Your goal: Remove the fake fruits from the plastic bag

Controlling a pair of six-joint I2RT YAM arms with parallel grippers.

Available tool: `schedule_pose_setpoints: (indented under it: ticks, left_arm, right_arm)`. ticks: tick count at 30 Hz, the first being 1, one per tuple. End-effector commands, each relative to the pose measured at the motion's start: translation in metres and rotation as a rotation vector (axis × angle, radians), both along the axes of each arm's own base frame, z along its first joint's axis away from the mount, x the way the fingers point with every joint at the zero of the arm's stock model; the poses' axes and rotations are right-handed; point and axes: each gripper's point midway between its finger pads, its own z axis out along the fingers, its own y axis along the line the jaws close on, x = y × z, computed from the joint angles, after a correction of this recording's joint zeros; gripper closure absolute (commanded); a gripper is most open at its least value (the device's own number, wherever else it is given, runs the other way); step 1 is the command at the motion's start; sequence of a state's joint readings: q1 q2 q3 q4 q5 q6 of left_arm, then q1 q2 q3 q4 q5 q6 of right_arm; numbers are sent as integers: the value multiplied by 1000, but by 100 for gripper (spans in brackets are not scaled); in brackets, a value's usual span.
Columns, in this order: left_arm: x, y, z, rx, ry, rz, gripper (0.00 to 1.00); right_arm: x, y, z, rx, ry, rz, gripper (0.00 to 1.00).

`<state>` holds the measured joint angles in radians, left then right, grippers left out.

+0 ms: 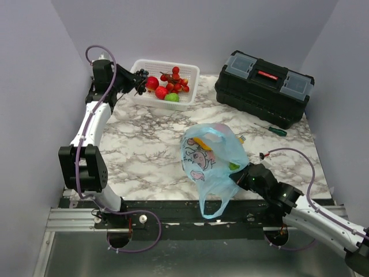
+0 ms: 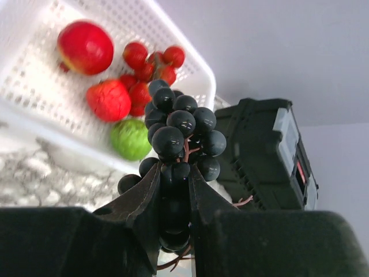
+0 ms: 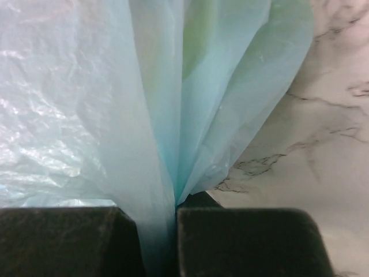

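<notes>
Top external view: we see the plastic bag near the desk's near edge, pinched by our right end effector. Our left end effector grips a dark grape bunch over the basket's left rim.

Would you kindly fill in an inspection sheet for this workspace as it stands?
Surface: marble table, no spills seen.
Job's things: plastic bag slumped mid-table, a yellow-orange piece showing inside; red apple and red berries lie in the white basket.
Clutter: black toolbox and screwdriver at the far right.
Pincers: left pincer shut on a dark grape bunch by the basket; right pincer shut on the bag's film.
Cables: purple cables loop along both arms.
Surroundings: plain walls; nothing else seen.
</notes>
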<state>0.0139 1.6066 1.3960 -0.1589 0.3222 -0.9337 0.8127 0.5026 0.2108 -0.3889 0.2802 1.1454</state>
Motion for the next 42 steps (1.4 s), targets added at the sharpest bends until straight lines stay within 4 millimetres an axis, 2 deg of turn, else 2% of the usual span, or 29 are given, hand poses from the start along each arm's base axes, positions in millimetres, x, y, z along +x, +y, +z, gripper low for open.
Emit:
schedule_pose_setpoints:
  ticks: [1,4,9,13,15,19,22,28,33,38,41,42]
  left_arm:
    - [32,9,16,60,-59,12,100]
    - [48,11,17,98,-71,-1,100]
    - [66,18,17,196,-92,-5,100]
    - [80,27,12,292,-90,-10,100]
    - [88,32,4,338,-72,-8,100]
    - [103,32,-15,357,-38,-38,100]
    - [112,22,-31,300,-28,-83,100]
    - [126,18,-60,182,21,-93,100]
    - [131,16,-81,113,65,-102,99]
    - [132,20,-94,102,112,-89,91]
    - [129,20,-96,93,133,-93,73]
    - [127,20,-96,95,137,-95,64]
  right_arm:
    - [6,-25,-5,-44,-2,-142,95]
    - [8,-25,-3,-73,11,-146,95]
    - [14,-40,10,-195,19,-193,95]
    - [14,-39,6,-220,47,-188,95]
    - [13,-39,2,-234,61,-183,95]
    - [13,-39,-2,-271,82,-173,95]
    - [14,-39,-7,-295,93,-170,95]
    - [16,-35,-14,-336,113,-142,95]
    - [22,-17,-17,-344,96,-44,95]
    - [29,0,-15,-351,62,55,95]
    - [31,3,-14,-350,46,71,95]
    - [31,3,-14,-349,43,76,95]
